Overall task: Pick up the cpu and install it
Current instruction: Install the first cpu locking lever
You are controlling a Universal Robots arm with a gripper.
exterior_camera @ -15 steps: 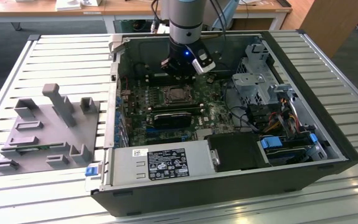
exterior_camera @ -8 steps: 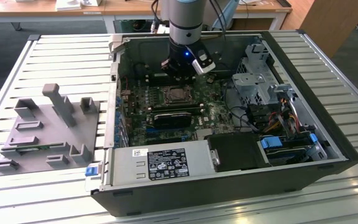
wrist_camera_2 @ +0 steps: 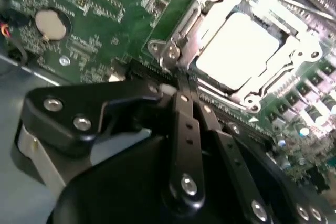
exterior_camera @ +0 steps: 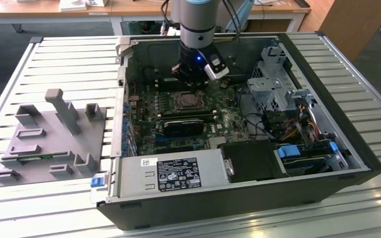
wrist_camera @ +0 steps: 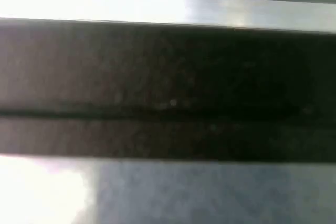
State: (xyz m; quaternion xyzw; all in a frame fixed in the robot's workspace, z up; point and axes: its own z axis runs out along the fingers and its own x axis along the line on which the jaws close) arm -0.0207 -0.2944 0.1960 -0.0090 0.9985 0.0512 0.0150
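1. Cpu [wrist_camera_2: 239, 48]: you see it in the second wrist view as a flat square with a bright silver-grey metal top, washed pale by glare, with a thin darker edge around it.
2. It sits in the socket [wrist_camera_2: 294, 59] on the green motherboard [wrist_camera_2: 105, 3], framed by the shiny metal retention bracket on all sides.
3. In the exterior view the same cpu [exterior_camera: 189, 100] reads as a small grey square inside a darker frame, near the middle of the board within the open computer case [exterior_camera: 349, 163].
4. Your gripper [wrist_camera_2: 181, 85] hangs just beside the socket, close to one corner of the bracket; the black fingers [wrist_camera_2: 185, 124] meet at their tips, so the jaws are together and hold nothing.
5. From the exterior view, the arm [exterior_camera: 197, 20] comes down into the case and the gripper [exterior_camera: 189, 79] hovers above the board, just behind the cpu.
6. A round silver coin cell [wrist_camera_2: 50, 24] lies on the board, well apart from the socket.
7. On the slatted counter [exterior_camera: 65, 59], toward the exterior view's left of the case, stands a grey plastic holder tray [exterior_camera: 51, 144] with upright blocks.
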